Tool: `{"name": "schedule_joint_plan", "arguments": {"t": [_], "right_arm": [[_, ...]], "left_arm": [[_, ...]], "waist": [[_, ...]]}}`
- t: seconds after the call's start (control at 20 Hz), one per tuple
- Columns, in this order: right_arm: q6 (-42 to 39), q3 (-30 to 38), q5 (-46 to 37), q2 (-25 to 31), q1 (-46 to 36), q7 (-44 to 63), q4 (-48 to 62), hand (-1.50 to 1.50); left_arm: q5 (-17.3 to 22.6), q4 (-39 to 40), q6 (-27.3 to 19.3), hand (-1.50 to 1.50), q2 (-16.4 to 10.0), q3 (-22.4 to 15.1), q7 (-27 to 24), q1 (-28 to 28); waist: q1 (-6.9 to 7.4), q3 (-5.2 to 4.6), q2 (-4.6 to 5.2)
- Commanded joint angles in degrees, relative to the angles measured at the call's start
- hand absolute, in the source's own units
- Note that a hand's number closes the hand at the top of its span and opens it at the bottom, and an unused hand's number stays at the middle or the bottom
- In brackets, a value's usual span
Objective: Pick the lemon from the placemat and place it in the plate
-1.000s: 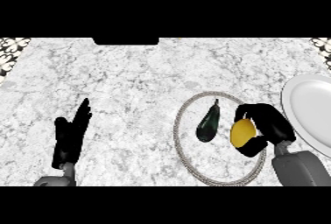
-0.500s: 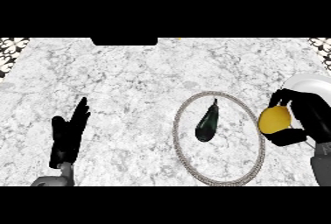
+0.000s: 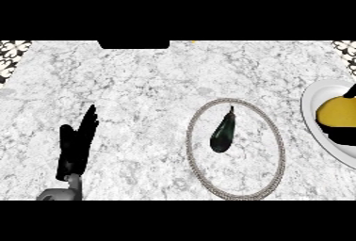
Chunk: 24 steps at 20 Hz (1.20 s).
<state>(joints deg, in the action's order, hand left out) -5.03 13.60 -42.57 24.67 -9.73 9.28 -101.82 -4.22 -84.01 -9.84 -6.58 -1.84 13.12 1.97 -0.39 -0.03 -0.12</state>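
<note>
The yellow lemon [image 3: 336,113] is over the white plate [image 3: 314,101] at the view's right edge. My right hand [image 3: 342,136] is curled round it; only black fingers show, below and above the fruit. Whether the lemon touches the plate I cannot tell. The round marble placemat with a beaded rim [image 3: 268,127] lies right of centre and holds a dark eggplant [image 3: 224,132]. My left hand [image 3: 76,147] rests open at the lower left, fingers up.
The marble counter [image 3: 139,84] fills the view. A dark recess [image 3: 133,44] sits at its far edge, and patterned tiles [image 3: 12,49] show at the far left corner.
My right hand has carried the lemon rightwards, off the placemat and over the plate. The eggplant and my left hand have stayed put.
</note>
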Motion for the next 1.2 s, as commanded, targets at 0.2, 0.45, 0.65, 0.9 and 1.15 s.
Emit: {"name": "schedule_joint_plan", "arguments": {"t": [0.2, 0.45, 0.65, 0.9, 1.15], "right_arm": [[-0.1, 9.6, 3.9, 4.9, -5.3, -3.0, 13.5, 1.50], [4.9, 9.7, 0.7, 6.8, -7.9, -9.0, 27.0, 1.50], [5.1, 11.2, 0.9, 10.9, -12.3, -12.5, 37.5, 1.50], [5.3, 8.9, -1.9, 11.7, -15.1, -16.6, 53.0, 1.50], [-4.9, 7.1, -0.5, 13.8, -17.7, -18.2, 60.1, 1.50]], "left_arm": [[-0.7, -1.4, 0.6, 0.00, 0.7, -0.6, 0.9, 0.8], [-0.2, -0.2, 1.8, 0.00, 0.2, 0.8, -2.5, -1.9], [-0.1, 2.9, 2.1, 0.00, 0.2, 1.9, -2.7, 1.2], [-0.6, -0.8, 2.8, 0.00, 0.2, 0.2, -1.8, -1.9], [-0.3, -1.5, 2.9, 0.00, -0.6, 1.2, 1.5, 0.7]], "waist": [[0.68, 0.05, 0.19], [0.83, 0.05, 0.21], [0.74, 0.04, 0.24], [1.90, 0.11, 0.50], [1.58, 0.08, 0.42]]}}
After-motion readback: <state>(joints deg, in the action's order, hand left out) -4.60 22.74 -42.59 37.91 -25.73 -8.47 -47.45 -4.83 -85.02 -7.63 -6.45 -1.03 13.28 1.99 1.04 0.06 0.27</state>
